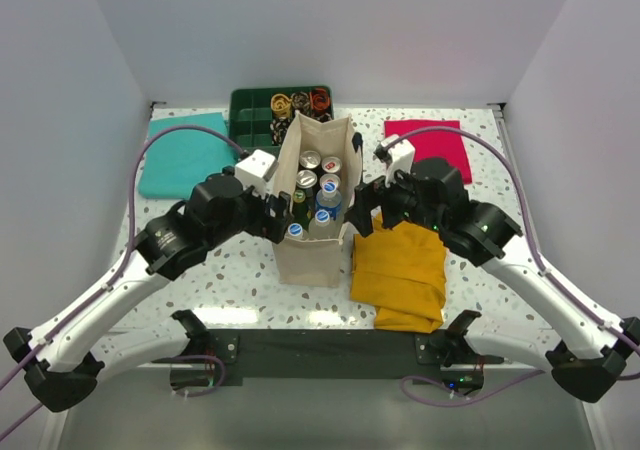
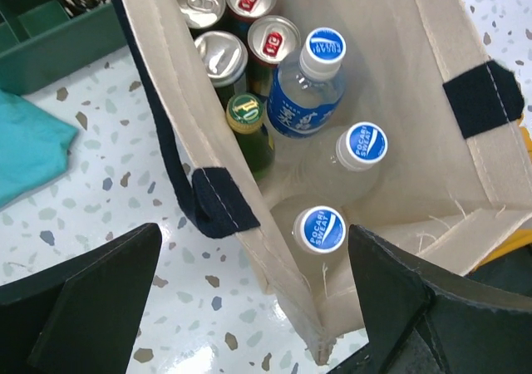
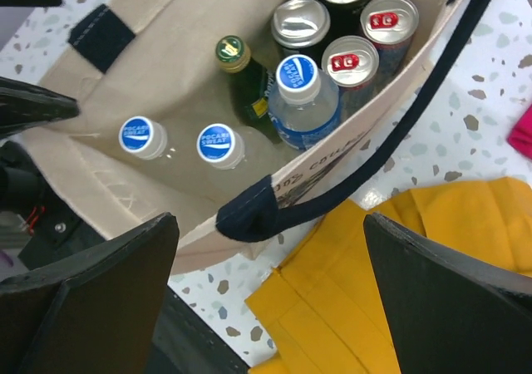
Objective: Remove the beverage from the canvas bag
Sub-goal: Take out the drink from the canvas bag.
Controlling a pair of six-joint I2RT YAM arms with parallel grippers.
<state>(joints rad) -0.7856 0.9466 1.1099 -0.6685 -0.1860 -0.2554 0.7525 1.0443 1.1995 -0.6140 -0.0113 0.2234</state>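
1. Left pincer (image 1: 277,222): spread wide, nothing held. It is placed at the left wall of the canvas bag (image 1: 310,260). In the left wrist view that wall and a navy handle patch (image 2: 223,204) are seen between its dark, flat, wedge-shaped fingers (image 2: 91,307). Contact with the fabric cannot be told.
2. Right pincer (image 1: 364,210): likewise spread wide and empty, placed at the right wall of the bag. In the right wrist view the wall and a navy strap (image 3: 399,154) are seen between its fingers (image 3: 449,307).
3. Canvas bag: a tall, boxy tote of cream-beige woven cloth with frayed seam threads, stood upright with its mouth open at the middle of the table (image 1: 230,280), between the two pincers.
4. Beverages, all inside the bag and upright:
   - three clear plastic bottles with round blue-and-white printed caps (image 2: 321,228), in the half of the bag towards the near edge of the table;
   - one dark green glass bottle (image 2: 249,129) with a gold crown cap;
   - four cans (image 2: 220,54) with shiny metal tops, two bearing red tabs, towards the far edge.
5. Mustard-yellow cloth (image 1: 400,270): folded, soft, laid just beside the right wall of the bag.
6. Teal cloth (image 1: 185,155) and magenta cloth (image 1: 425,145): laid near the far left and far right corners.
7. Green compartment tray (image 1: 255,110): rigid, set at the far edge behind the bag.
8. Table: a glossy white surface with terrazzo speckles.
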